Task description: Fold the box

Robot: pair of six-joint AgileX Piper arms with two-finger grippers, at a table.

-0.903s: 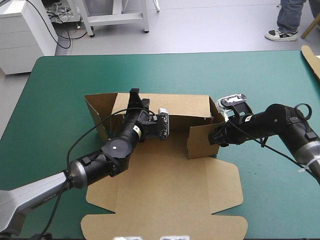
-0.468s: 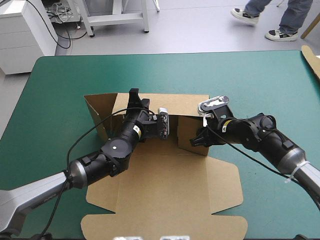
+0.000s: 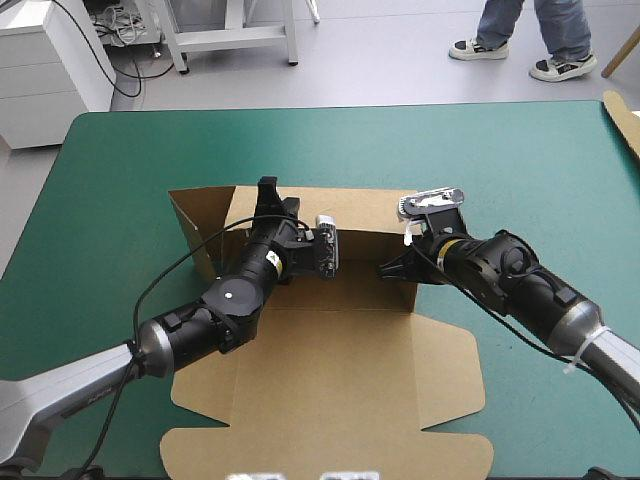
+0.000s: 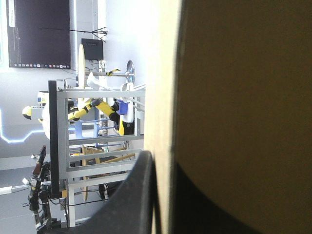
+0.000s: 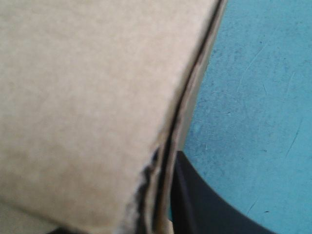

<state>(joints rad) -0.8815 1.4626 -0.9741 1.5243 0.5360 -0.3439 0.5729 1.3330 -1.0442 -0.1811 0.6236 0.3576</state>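
The brown box lies in the middle of the teal-green table, its lid panel flat toward the near edge. Its back wall stands upright, and a side flap is raised at the left end. My left gripper sits over the top edge of the back wall; in the left wrist view the board runs between the black fingers. My right gripper holds the raised right side wall, with the board edge pinched beside a black finger.
A strip of more brown board shows at the table's far right edge. Bare teal-green cover lies to the left, right and beyond the box.
My right arm has swung leftward, turning the right side wall inward and then upright against the back wall's end. The left arm has stayed on the back wall.
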